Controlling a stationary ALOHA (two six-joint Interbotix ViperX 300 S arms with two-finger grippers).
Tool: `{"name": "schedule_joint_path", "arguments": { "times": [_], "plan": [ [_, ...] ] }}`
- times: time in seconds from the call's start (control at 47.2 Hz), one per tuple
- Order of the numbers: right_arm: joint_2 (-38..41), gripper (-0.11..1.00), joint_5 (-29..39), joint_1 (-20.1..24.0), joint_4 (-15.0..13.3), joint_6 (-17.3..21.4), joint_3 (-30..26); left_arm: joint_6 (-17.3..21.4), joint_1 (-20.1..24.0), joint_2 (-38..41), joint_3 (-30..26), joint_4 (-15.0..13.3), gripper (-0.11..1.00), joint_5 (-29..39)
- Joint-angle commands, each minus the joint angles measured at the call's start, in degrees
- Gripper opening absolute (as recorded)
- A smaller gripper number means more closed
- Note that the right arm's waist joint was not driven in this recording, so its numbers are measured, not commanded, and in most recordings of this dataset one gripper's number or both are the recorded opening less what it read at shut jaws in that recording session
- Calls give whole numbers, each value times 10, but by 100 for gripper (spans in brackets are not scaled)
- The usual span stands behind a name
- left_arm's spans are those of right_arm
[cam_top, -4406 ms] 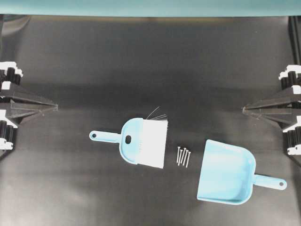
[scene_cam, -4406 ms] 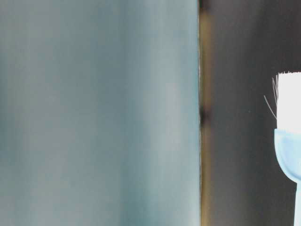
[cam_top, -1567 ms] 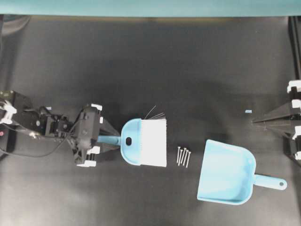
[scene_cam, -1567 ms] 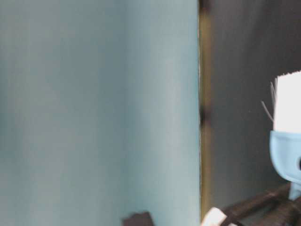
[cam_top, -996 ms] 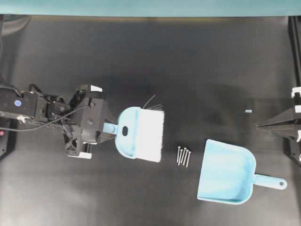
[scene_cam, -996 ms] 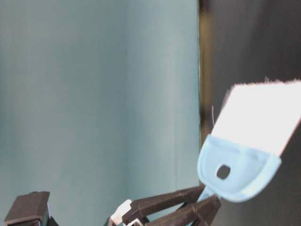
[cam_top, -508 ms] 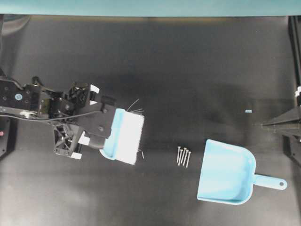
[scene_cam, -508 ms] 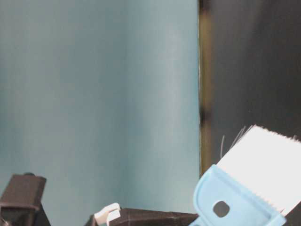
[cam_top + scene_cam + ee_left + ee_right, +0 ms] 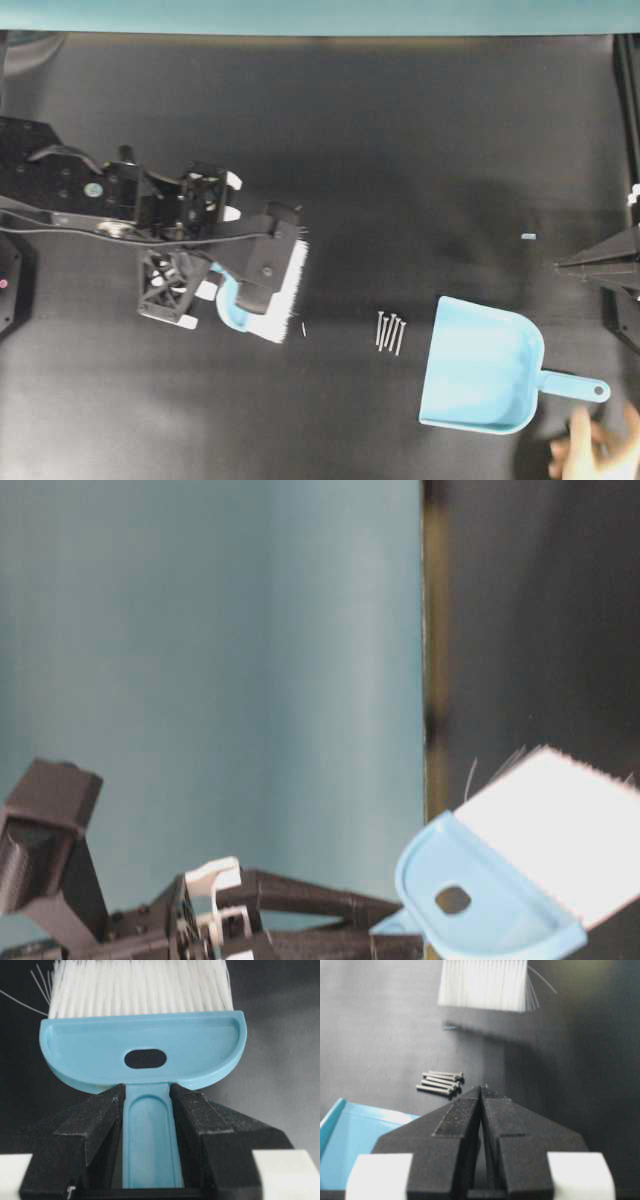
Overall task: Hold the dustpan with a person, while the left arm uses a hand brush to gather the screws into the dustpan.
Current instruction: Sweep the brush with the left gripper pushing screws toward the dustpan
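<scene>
Left wrist view: I've got the left gripper (image 9: 147, 1105) clamped on the hand brush (image 9: 145, 1050) handle, bristles forward, presumably ready to sweep. Brush hangs tilted, short of the screws (image 9: 389, 332); dustpan (image 9: 480, 366) mouth faces them. Person's hand (image 9: 595, 455) near its handle, not gripping; right gripper (image 9: 481, 1091) closed, empty.

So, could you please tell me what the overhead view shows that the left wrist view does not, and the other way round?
Only the overhead view shows the light blue plastic scoop-shaped dustpan, the thin grey metal screws beside its mouth, and a bare hand near the pan's handle. The left wrist view shows more clearly the left gripper closed on the slim handle. Both show the light blue hand brush with white bristles and the black table.
</scene>
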Motion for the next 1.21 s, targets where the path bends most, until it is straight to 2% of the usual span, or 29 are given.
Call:
{"name": "schedule_joint_path", "arguments": {
  "times": [0.0, 0.233, 0.657, 1.186],
  "plan": [
    [3, 0, -2, 0, 0, -4, -3, 1, -4, 4, -27, 1, 31, 4],
    [3, 0, -2, 0, 0, -4, -3, -2, -18, 28, -47, 1, 31, 4],
    [3, 0, -2, 0, 0, -4, -3, 3, -11, 83, -69, 1, 31, -3],
    [2, 0, -2, 0, 0, -4, -3, 19, -7, 150, -113, 1, 31, -62]
  ]
}}
